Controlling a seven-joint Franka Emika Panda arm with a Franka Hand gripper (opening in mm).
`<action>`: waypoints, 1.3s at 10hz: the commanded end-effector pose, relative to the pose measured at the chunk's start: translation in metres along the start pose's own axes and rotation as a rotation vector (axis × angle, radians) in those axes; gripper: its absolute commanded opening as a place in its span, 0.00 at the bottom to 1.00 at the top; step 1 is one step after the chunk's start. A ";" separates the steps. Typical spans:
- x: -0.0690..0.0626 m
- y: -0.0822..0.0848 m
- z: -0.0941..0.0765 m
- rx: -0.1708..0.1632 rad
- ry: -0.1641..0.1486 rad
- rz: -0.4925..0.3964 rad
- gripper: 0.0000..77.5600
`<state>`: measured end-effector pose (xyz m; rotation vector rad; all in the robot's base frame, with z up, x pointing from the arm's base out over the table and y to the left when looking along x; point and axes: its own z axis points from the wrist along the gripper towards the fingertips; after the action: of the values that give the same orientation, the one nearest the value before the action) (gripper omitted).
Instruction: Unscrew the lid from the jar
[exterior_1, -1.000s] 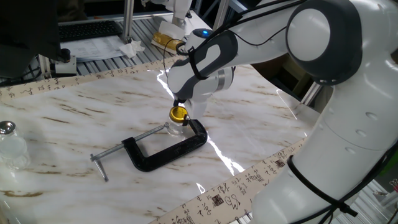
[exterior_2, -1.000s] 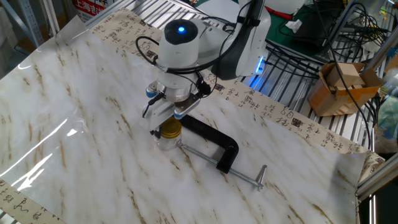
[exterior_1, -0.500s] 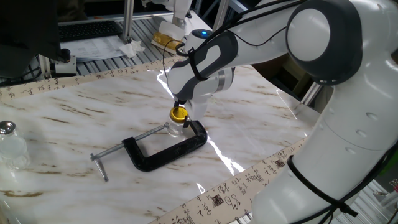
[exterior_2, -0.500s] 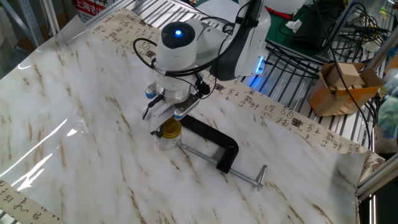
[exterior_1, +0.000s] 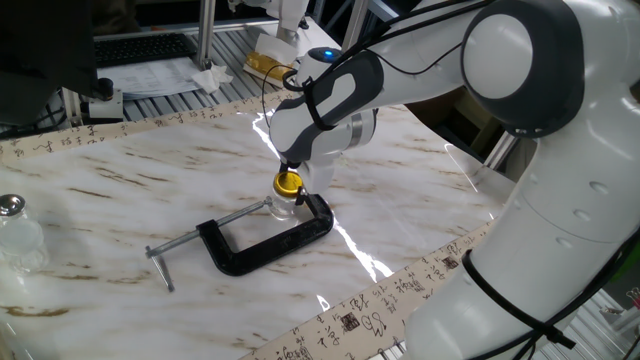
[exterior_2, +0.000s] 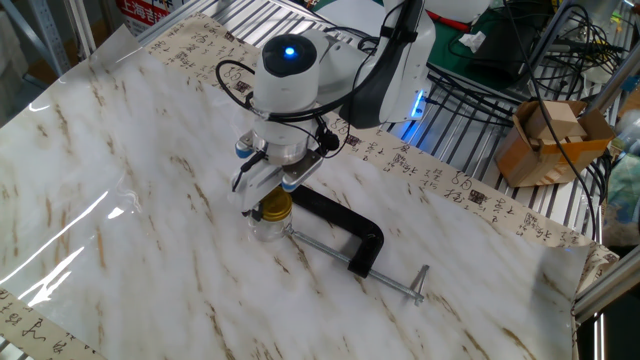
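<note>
The yellow lid sits on the small clear glass jar, which stands on the marble table pinched in the jaws of a black C-clamp. My gripper comes down from above, its fingers open on either side of the lid. In the other fixed view the lid shows between the fingers, just under the gripper, with the jar below it and the clamp to the right. The gripper hides part of the lid's top.
A larger clear glass vessel with a silver top stands at the table's left edge. The clamp's screw handle sticks out to the left. A cardboard box and cables lie beyond the table.
The wrist has not turned about the lid. The jar and clamp have not moved.
</note>
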<state>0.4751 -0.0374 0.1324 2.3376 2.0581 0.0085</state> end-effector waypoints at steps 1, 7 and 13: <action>0.000 -0.001 0.001 0.004 0.003 -0.008 0.01; 0.000 -0.001 0.001 0.004 0.003 -0.008 0.01; 0.000 -0.001 0.001 0.011 -0.006 -0.311 0.01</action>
<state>0.4759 -0.0375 0.1334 2.3278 2.0703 0.0136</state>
